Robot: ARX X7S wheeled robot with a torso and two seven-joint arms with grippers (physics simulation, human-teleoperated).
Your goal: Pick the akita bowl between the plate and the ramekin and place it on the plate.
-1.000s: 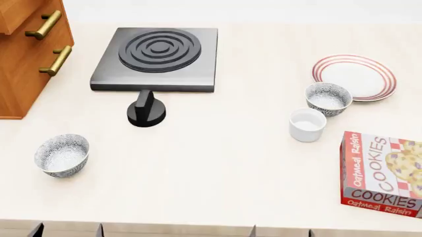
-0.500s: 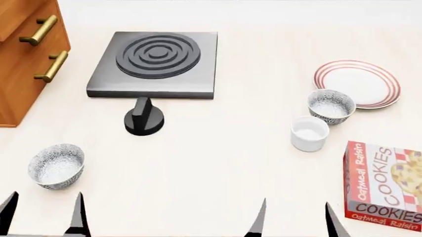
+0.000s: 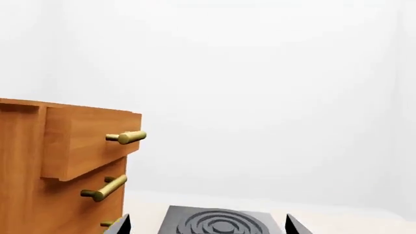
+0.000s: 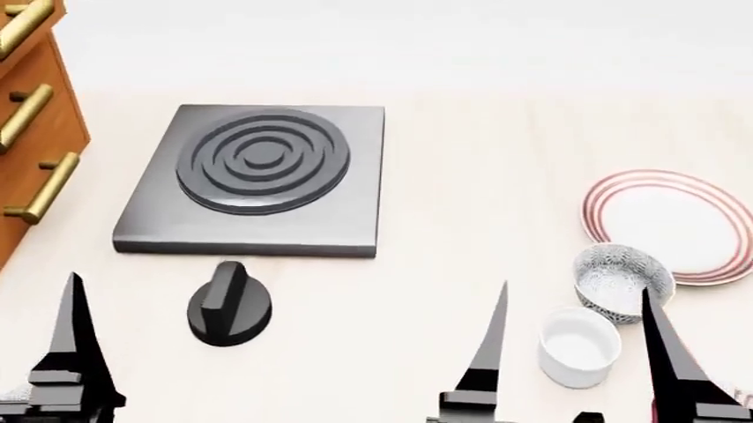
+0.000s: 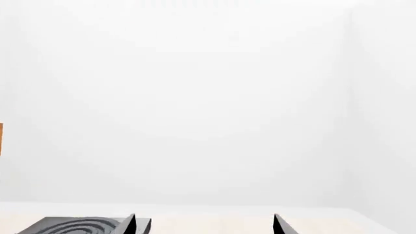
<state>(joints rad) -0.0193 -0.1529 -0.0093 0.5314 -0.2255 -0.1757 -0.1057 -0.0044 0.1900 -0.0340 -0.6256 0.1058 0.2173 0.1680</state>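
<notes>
The akita bowl [image 4: 620, 280], grey-speckled outside and pale inside, stands on the counter between the plate [image 4: 673, 222], white with red rings, and the plain white ramekin [image 4: 579, 345]. The bowl touches or nearly touches the plate's near rim. My right gripper [image 4: 574, 287] is open, and its two dark fingers stand on either side of the ramekin and the bowl in the head view, nearer the camera, holding nothing. Only one of my left gripper's fingers [image 4: 77, 348] shows there, far left. The left wrist view shows the left gripper [image 3: 206, 225] open and empty. In the right wrist view the right gripper [image 5: 204, 224] is open too.
A dark grey hob [image 4: 261, 176] with ringed burner lies mid-counter, with a black knob [image 4: 229, 304] just in front of it. A wooden cabinet [image 4: 30, 150] with brass handles stands at the far left. The wrist views also show the hob [image 3: 221, 223] and cabinet [image 3: 65, 165].
The head view has shifted, so everything sits lower in frame. Both grippers' fingers have risen further into view. The left-hand speckled bowl and the cookie box are now mostly out of frame.
</notes>
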